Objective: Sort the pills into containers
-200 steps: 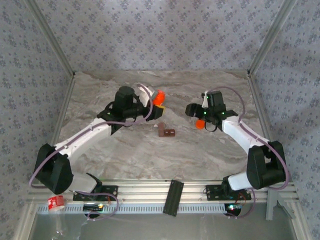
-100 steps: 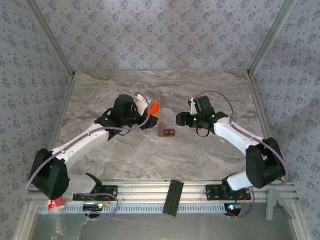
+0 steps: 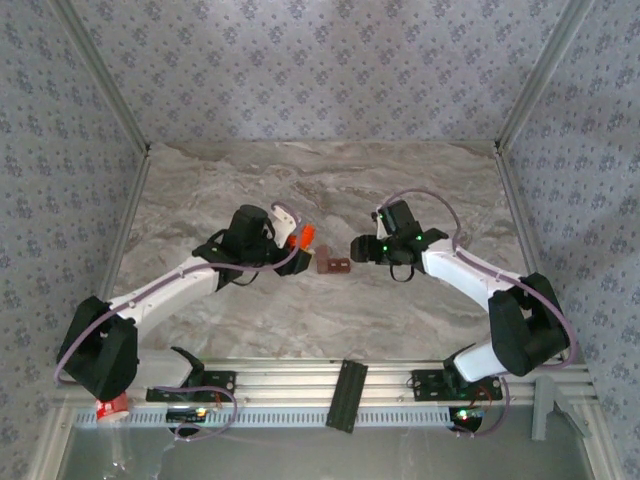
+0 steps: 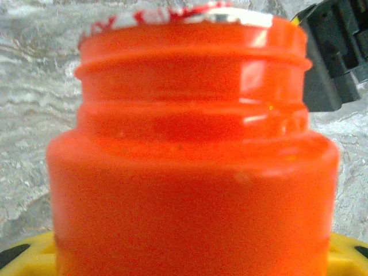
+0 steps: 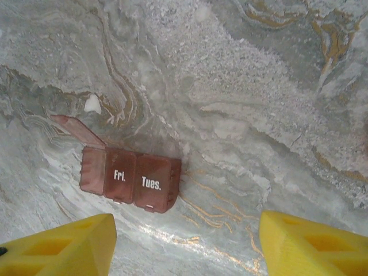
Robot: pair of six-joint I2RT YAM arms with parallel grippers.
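Left tool (image 3: 300, 239) is clamped on the orange bottle (image 3: 304, 237), and up close on the left wrist camera that bottle (image 4: 190, 167) sits between the yellow fingers (image 4: 17, 256) with its mouth pointing away, cap off, torn foil ringing the rim. That arm reaches out from its base on a long diagonal across the marble worktop (image 3: 250, 330), wrist bent toward the centre. Over on the other side, the right tool (image 3: 358, 247) faces it across the middle, forearm sloping in from the right, and its yellow fingers (image 5: 57, 247) stand well apart with nothing between them, so it is open. Right between the two sits the containers strip (image 3: 333, 265); from the right wrist you see the containers strip (image 5: 131, 178) flat on the worktop, "Fri." and "Tues." lids down, the end lid flipped up. One small whitish pill (image 5: 92, 104) lies on the marble just past that raised lid. Compared with a second ago, the left arm has brought the bottle forward from farther back to just beside the strip, the right arm has swung inward toward it, and the strip itself hasn't budged.
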